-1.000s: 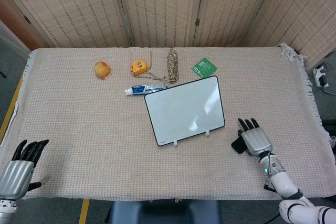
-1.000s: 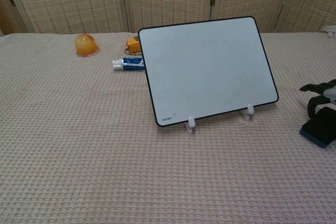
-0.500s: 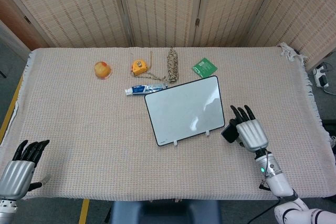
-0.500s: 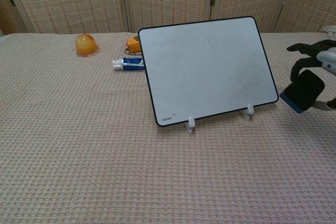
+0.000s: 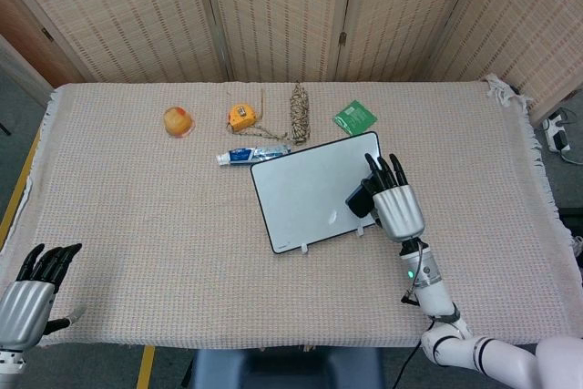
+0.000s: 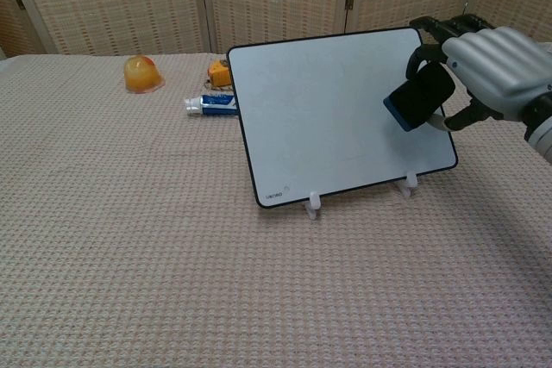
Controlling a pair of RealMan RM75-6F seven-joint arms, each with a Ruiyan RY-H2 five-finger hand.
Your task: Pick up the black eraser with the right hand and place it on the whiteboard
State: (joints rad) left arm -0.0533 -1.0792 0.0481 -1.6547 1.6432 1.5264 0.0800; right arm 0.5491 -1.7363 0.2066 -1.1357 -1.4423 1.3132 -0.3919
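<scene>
Here, right robot hand [image 6: 483, 71] gripping black eraser [image 6: 419, 96] before whiteboard [image 6: 328, 118], idle open left robot hand [image 5: 32, 293] head-view only.

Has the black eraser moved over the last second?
Yes. The black eraser, held by the right hand, rose off the table to the whiteboard's right side.

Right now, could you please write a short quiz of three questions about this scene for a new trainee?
1. True or false: the black eraser lies flat on the table.
2. Which item lies nearest the top left corner of the whiteboard in the head view? A) green packet B) toothpaste tube C) orange cup
3. Fill in: the left hand is at the table's ____ edge, holding nothing.

Key
1. False: the right hand holds it in front of the whiteboard's right side.
2. B
3. near (front)
</scene>
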